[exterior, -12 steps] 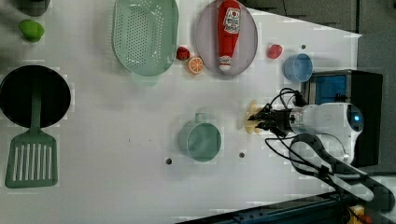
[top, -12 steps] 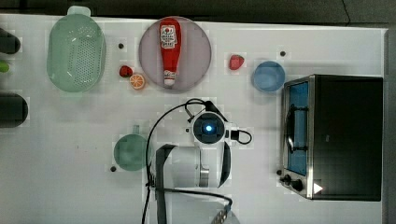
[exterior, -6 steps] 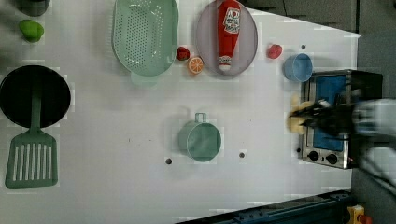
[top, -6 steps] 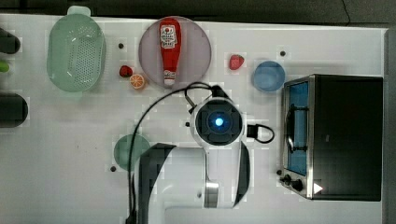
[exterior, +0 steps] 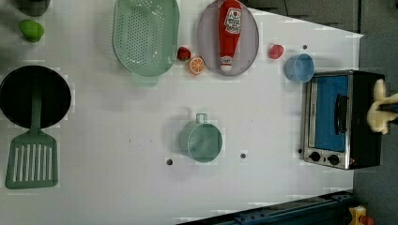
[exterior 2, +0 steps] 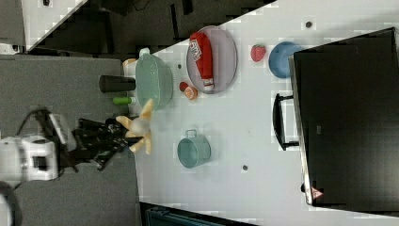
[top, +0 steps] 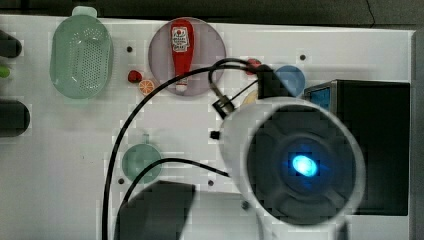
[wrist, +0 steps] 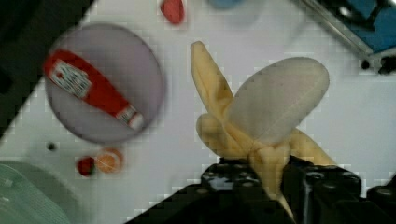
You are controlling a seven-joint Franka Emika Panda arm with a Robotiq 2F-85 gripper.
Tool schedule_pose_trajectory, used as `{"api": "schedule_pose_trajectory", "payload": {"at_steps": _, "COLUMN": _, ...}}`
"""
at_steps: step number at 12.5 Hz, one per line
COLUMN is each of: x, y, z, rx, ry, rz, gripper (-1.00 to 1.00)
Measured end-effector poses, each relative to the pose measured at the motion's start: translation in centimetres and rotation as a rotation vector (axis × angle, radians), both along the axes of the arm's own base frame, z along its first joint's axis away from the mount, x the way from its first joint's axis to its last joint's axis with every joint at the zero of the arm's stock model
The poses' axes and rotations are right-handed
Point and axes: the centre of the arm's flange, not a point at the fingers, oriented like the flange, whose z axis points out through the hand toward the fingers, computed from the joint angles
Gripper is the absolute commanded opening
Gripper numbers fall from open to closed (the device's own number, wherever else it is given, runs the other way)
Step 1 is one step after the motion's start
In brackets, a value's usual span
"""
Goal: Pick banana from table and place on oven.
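One gripper [wrist: 271, 179] is clamped nearly closed on the stem of the banana [wrist: 261, 112], which fans out ahead of its black fingers [wrist: 229, 179]. Below the raised fruit lies the white table [wrist: 187, 154], with the oven [exterior: 342, 119] to the left of the fruit in the left view.

Black fingers [wrist: 273, 179] (raised on the arm) pinch the banana [wrist: 266, 116].

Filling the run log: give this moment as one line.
phase: carry | hand: shut on banana | banana: lifted off table | oven: top bare, door shut | placed: not yet
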Motion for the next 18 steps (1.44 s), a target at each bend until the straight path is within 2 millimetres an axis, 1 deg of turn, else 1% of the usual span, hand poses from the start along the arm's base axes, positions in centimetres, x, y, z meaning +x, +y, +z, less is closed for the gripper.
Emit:
{"api": "schedule_pose_trajectory", "payload": {"at_steps": 1, "x": 0.0, "y": -1.1, "z": 1.2, "rx": -0.004, "ry": -0.026, "rz": -0.017, "gripper": -0.62}}
{"api": "schedule_pose_trajectory", "payload": {"at_steps": 2, "x": -0.1, "y": -2.6, "z": 1.2, "rx": -0.002, "ry": -0.026, "rz": -0.037, "gripper": -0.62}}
{"api": "schedule_pose_trajectory", "payload": {"at_steps": 3, "x": 0.1, "y": -4.6, "z": 0.3, "rx": 0.007, "ry": -0.01, "rz": -0.052, "gripper": -0.62}}
{"api": "schedule_pose_trajectory", "payload": {"at_steps": 5, "x": 0.7, "y": -9.6, "z": -3.1, "rx": 0.012, "ry": 0.051, "rz": -0.069, "gripper": -0.62}}
{"api": "schedule_pose_trajectory", "payload": {"at_steps": 6, "x": 0.8, "y": -12.4, "z": -5.3, "rx": 0.025, "ry": 0.09, "rz": -0.076, "gripper": -0.62}}
{"api": "schedule_pose_trajectory", "payload": {"at_steps": 8, "x": 1.2, "y": -19.1, "z": -10.0, "rx": 0.003, "ry": 0.132, "rz": -0.072, "gripper": -0.62}}
{"api": "schedule_pose_trajectory", "payload": {"at_steps": 9, "x": 0.8, "y": -22.3, "z": -12.4, "rx": -0.006, "ry": 0.161, "rz": -0.062, "gripper": -0.62}}
{"api": "schedule_pose_trajectory", "payload": {"at_steps": 10, "x": 0.0, "y": -25.4, "z": -14.3, "rx": -0.019, "ry": 0.161, "rz": -0.04, "gripper": -0.62}}
{"api": "schedule_pose_trajectory", "payload": {"at_steps": 11, "x": -1.1, "y": -28.0, "z": -15.9, "rx": -0.036, "ry": 0.172, "rz": 0.003, "gripper": -0.62}}
{"api": "schedule_pose_trajectory", "payload": {"at_steps": 12, "x": -2.0, "y": -30.5, "z": -16.9, "rx": -0.05, "ry": 0.178, "rz": 0.028, "gripper": -0.62}}
{"api": "schedule_pose_trajectory", "payload": {"at_steps": 13, "x": -2.8, "y": -32.7, "z": -17.4, "rx": -0.077, "ry": 0.163, "rz": 0.039, "gripper": -0.62}}
{"api": "schedule_pose_trajectory", "payload": {"at_steps": 14, "x": -3.7, "y": -34.2, "z": -17.4, "rx": -0.088, "ry": 0.161, "rz": 0.049, "gripper": -0.55}}
{"api": "schedule_pose_trajectory", "payload": {"at_steps": 16, "x": -4.9, "y": -35.7, "z": -17.2, "rx": -0.082, "ry": 0.15, "rz": 0.077, "gripper": -0.14}}
{"api": "schedule_pose_trajectory", "payload": {"at_steps": 17, "x": -5.3, "y": -36.1, "z": -17.1, "rx": -0.095, "ry": 0.156, "rz": 0.097, "gripper": 0.1}}
{"api": "schedule_pose_trajectory", "payload": {"at_steps": 18, "x": -5.5, "y": -36.1, "z": -16.9, "rx": -0.095, "ry": 0.155, "rz": 0.108, "gripper": 0.32}}
